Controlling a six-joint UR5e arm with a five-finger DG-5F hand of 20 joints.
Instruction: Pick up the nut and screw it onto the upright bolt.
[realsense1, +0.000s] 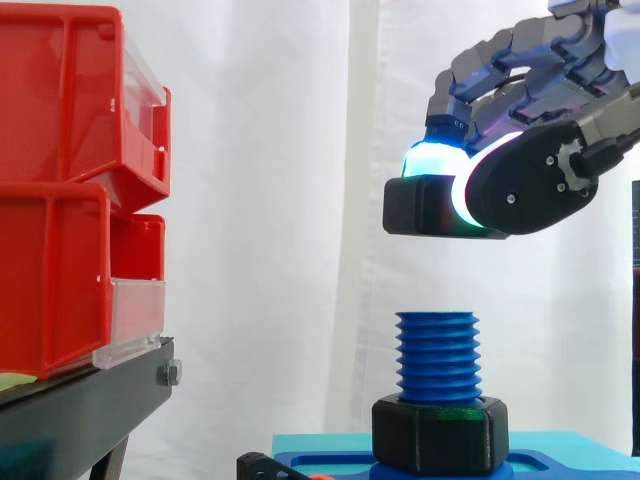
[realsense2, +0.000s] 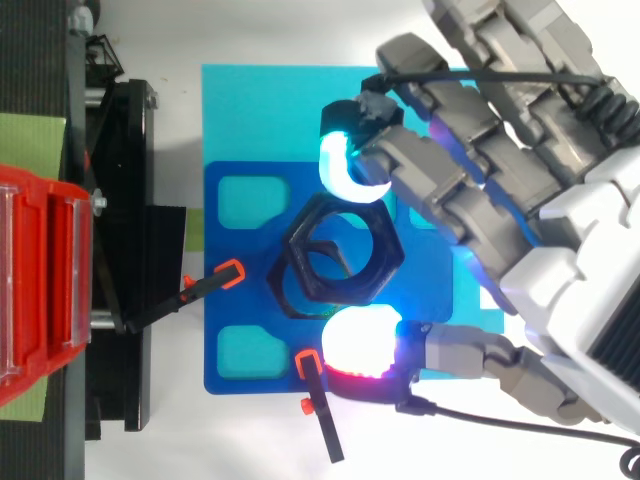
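Heads up: your hand (realsense1: 540, 180) has the nut (realsense1: 425, 208) pinched between its pads, hovering above the upright bolt (realsense1: 437, 355), not touching. Lower it slightly tilted or off-axis and you'll probably cross-thread or drop it.

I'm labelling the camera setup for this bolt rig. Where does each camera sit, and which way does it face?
Side view: beside the work at about its height, looking level at the bolt; the hand is at the upper right, pinching the nut above it.
Top view: above, looking down on the blue plate; the hand reaches in from the right.
Both show the hand, the nut and the red bins.
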